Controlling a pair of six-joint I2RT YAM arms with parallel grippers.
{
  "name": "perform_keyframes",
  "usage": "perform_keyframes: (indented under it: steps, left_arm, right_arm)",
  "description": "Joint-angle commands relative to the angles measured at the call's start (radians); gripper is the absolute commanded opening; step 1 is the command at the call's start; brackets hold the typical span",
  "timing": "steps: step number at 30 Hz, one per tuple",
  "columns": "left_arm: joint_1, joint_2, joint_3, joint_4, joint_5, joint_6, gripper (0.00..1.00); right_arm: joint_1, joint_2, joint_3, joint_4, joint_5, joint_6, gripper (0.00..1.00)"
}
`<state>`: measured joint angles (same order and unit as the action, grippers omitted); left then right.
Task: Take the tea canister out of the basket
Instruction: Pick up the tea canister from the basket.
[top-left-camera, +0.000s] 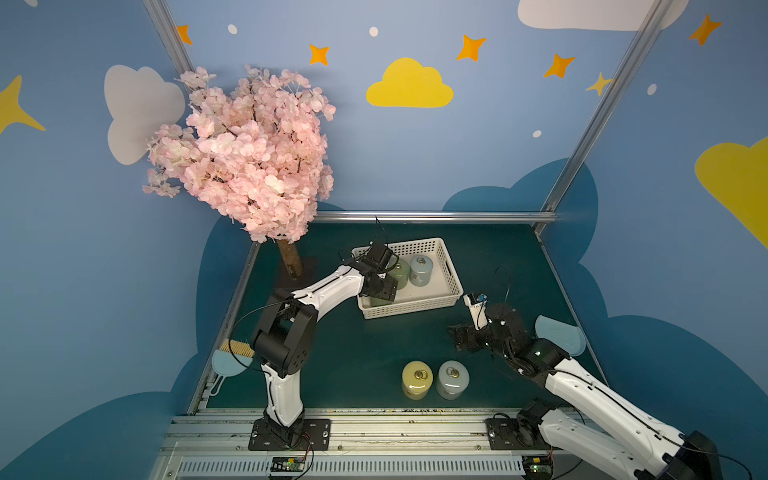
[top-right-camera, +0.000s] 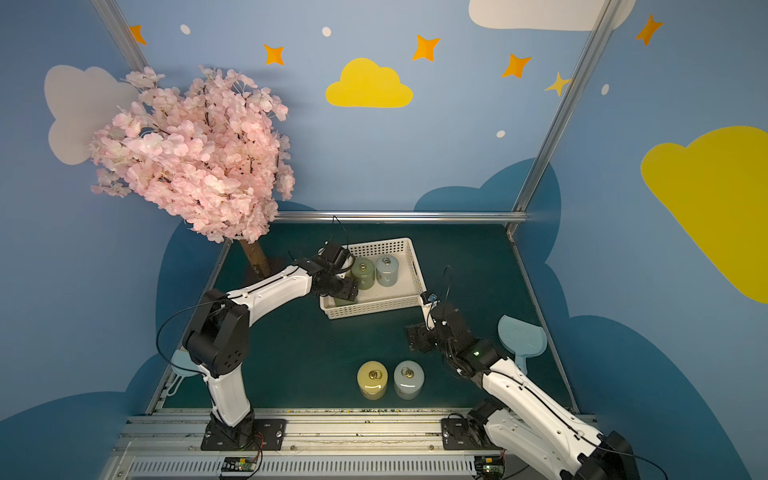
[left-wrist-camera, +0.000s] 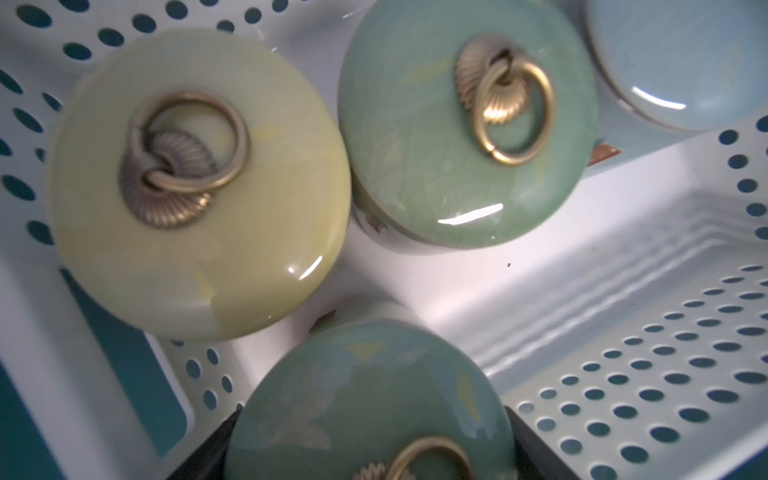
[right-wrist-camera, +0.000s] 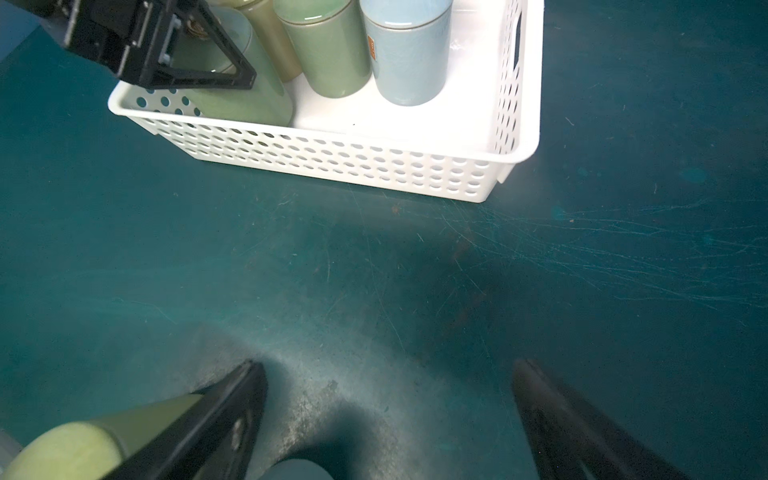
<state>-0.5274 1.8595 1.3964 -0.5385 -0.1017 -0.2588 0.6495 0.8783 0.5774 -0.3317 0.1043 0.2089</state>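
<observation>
Four glazed canisters stand upright in the basket (right-wrist-camera: 332, 158), and the one you have is the green canister (left-wrist-camera: 361, 395), in the corner nearest your left arm's base. Your left gripper (top-left-camera: 384, 293) reaches down over it, with black fingers (left-wrist-camera: 536, 449) pressed against either side of the lid: it is closed on that canister, which sits inside the basket walls. Its round, domed lid has a glossy crackle glaze and a brass ring on a ribbed, shell-shaped fitting. Just beside it are a yellow-green canister (left-wrist-camera: 199, 187) and a second green canister (left-wrist-camera: 465, 124), with a pale blue canister (left-wrist-camera: 681, 62) beyond; all have smooth cylindrical bodies. The basket is white plastic, shallow and rectangular, with round holes in its sides. Your right gripper (right-wrist-camera: 388, 365) hangs over the scratched dark green table (right-wrist-camera: 374, 270) with its jaws spread wide and nothing between them. A yellow canister (top-left-camera: 417, 379) and a grey-blue canister (top-left-camera: 452, 379) stand side by side on the table, well apart from the basket
</observation>
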Motion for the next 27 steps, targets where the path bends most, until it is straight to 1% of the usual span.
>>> perform_keyframes:
  steps: [1, 18, 23, 27]
  left_arm:
    - [-0.006, -0.095, 0.006, 0.015, -0.002, 0.016, 0.59]
    - [-0.02, -0.27, -0.01, -0.061, 0.013, 0.043, 0.56]
    - [-0.046, -0.317, -0.013, -0.109, 0.015, 0.034, 0.55]
    - [-0.083, -0.364, -0.044, -0.137, 0.007, 0.02, 0.54]
  right_arm:
    - [-0.003, -0.004, -0.013, 0.029, -0.012, 0.003, 0.98]
    - [-0.003, -0.083, -0.082, 0.114, 0.001, -0.017, 0.98]
    - [-0.004, -0.096, -0.105, 0.144, 0.008, -0.028, 0.98]
    - [-0.004, -0.097, -0.105, 0.143, 0.008, -0.029, 0.98]
